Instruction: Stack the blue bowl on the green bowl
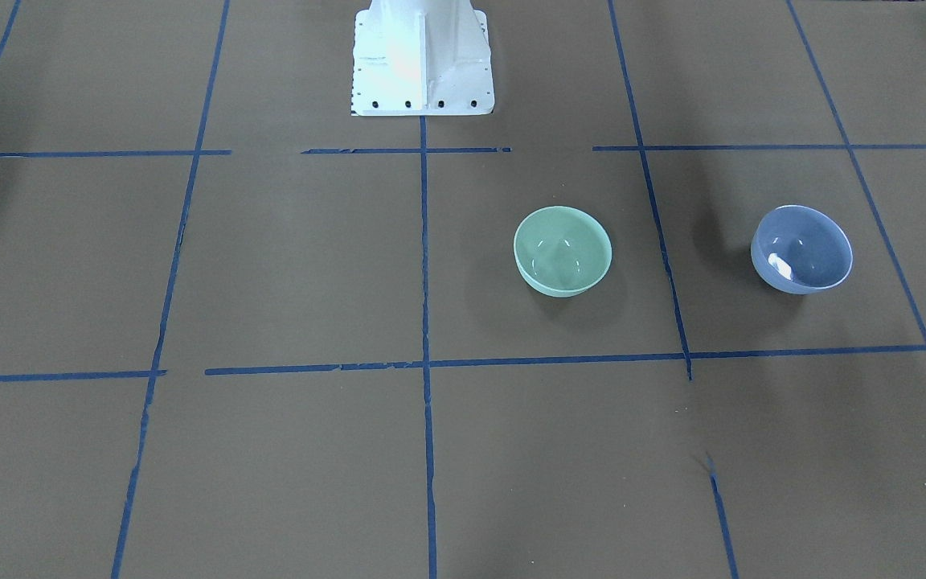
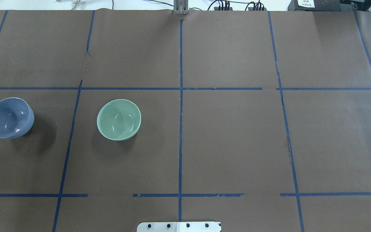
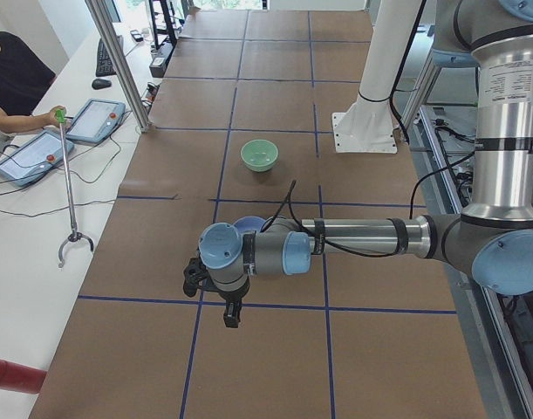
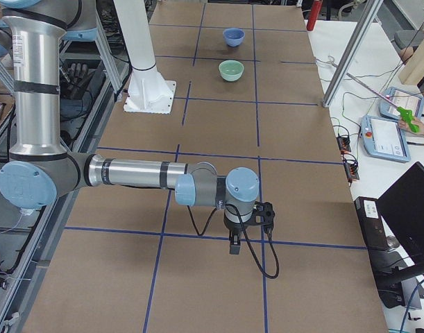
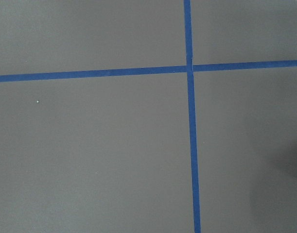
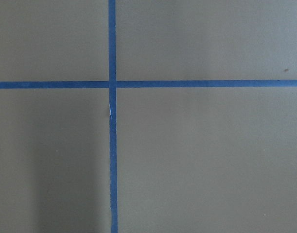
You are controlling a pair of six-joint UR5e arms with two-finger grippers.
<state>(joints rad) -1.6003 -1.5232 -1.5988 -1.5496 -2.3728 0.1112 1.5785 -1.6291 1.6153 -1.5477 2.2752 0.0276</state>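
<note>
Front view: the green bowl (image 1: 563, 251) and blue bowl (image 1: 801, 248) stand upright on the desk (image 1: 286, 265), well apart, with a tape line (image 1: 660, 241) between them. Both are on the robot's left, so this is probably the left arm's job.

Overhead: no arm is above either bowl, and only tape lies between them.

Left side view: the left arm (image 3: 362, 237) reaches over the desk, its wrist hiding most of the blue bowl. I cannot tell how the left jaws stand.

Right side view: the right arm (image 4: 135, 173) hovers well away, the right jaws equally unreadable.

Wrist views: only desk and tape.

In exterior left, left arm (image 3: 362, 236) hides most of the blue bowl (image 3: 249, 224).
</note>
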